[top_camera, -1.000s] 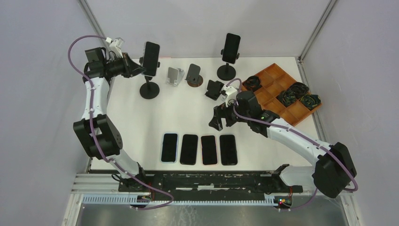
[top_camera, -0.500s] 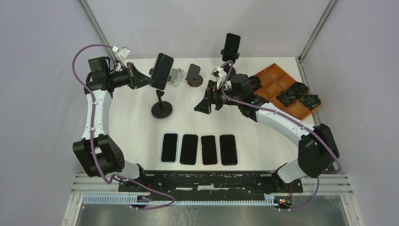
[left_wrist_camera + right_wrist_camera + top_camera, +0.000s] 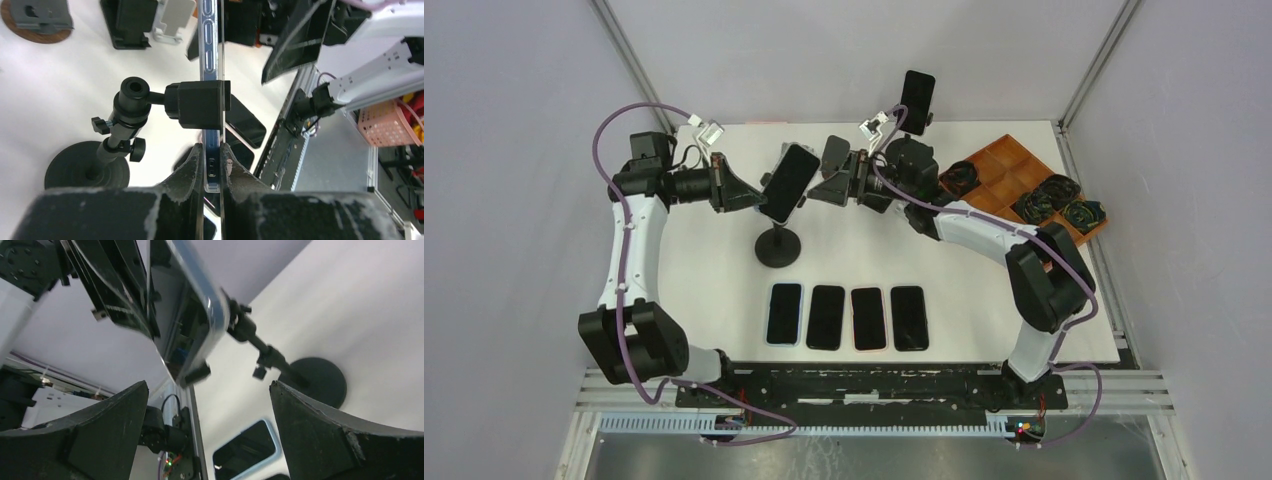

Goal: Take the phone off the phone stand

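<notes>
A dark phone (image 3: pixel 787 182) in a clear case sits clamped in a black phone stand (image 3: pixel 778 247) at the table's middle, tilted. My left gripper (image 3: pixel 758 197) is shut on the phone's left end. In the left wrist view the phone (image 3: pixel 210 60) shows edge-on, its lower end pinched between my fingertips (image 3: pixel 196 159), with the stand's clamp (image 3: pixel 200 104) just beyond. My right gripper (image 3: pixel 823 189) hangs open close to the phone's right side, nothing between its fingers. The right wrist view shows the phone (image 3: pixel 186 305) and the stand's round base (image 3: pixel 314 381) ahead of the open gripper (image 3: pixel 209 390).
Several phones (image 3: pixel 845 317) lie flat in a row near the front. Another phone on a tall stand (image 3: pixel 915 101) is at the back. Small desk stands (image 3: pixel 835 153) sit behind the grippers. An orange compartment tray (image 3: pixel 1007 160) holding coiled cables is at the right.
My left gripper has carried the phone rightward and nearer, and the stand has come along with it. My right arm has swung left and back, up to the phone, jaws wide.
</notes>
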